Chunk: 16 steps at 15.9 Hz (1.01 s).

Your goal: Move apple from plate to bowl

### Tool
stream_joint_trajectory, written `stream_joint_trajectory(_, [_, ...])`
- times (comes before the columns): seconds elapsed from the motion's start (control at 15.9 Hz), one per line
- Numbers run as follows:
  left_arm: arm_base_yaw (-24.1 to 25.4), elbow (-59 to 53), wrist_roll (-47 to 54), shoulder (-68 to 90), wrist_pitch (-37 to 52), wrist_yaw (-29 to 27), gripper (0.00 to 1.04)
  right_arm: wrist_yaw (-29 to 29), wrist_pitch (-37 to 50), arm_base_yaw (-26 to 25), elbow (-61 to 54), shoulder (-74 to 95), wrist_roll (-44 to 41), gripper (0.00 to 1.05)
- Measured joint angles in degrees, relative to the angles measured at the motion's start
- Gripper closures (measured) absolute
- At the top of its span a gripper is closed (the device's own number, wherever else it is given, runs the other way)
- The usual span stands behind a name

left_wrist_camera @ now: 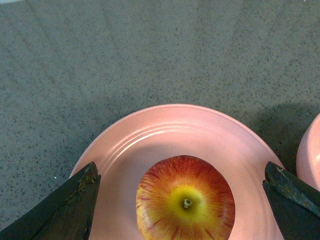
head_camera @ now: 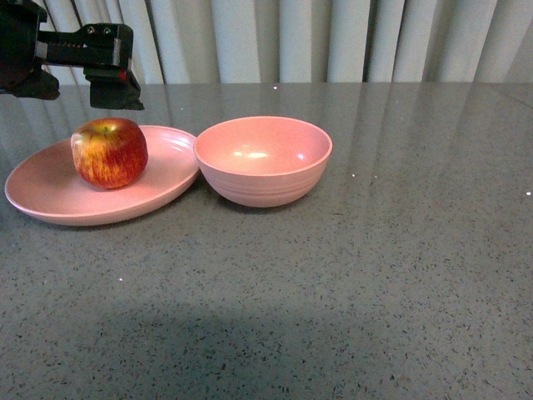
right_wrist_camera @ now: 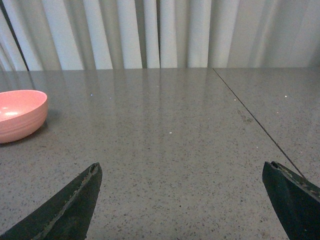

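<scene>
Found round red-yellow apple point(head_camera: 109, 152) stem-up on wide shallow pink plastic plate point(head_camera: 50, 196), beside deep pink plastic bowl point(head_camera: 262, 179). Poised left gripper point(left_wrist_camera: 181, 170) directly above apple, fingers spread wide to either side, clearly nearer than right gripper point(right_wrist_camera: 182, 170), likewise wide and empty.

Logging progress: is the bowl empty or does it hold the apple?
Empty. The bowl shows only bare pink inside; the apple sits on the plate beside it.
</scene>
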Motion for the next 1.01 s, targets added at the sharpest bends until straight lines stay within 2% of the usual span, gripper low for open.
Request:
stream_joint_trajectory(0.82, [0.8,1.1,-2.8,7.4,-1.4,-0.5,0.08,0.0,0.0,0.0,0.0,0.0,0.0,0.07])
stream_joint_trajectory(0.88, [0.8,1.1,-2.8,7.5,-1.3,-0.3,0.20,0.0,0.0,0.0,0.0,0.0,0.0,0.07])
stream_joint_trajectory(0.94, [0.8,1.1,-2.8,7.5,-1.3,-0.2,0.23,0.0,0.0,0.0,0.0,0.0,0.0,0.07])
stream_joint_trajectory(1.01, [0.8,1.1,-2.8,7.5,-1.3,-0.2,0.32,0.0,0.0,0.0,0.0,0.0,0.0,0.07])
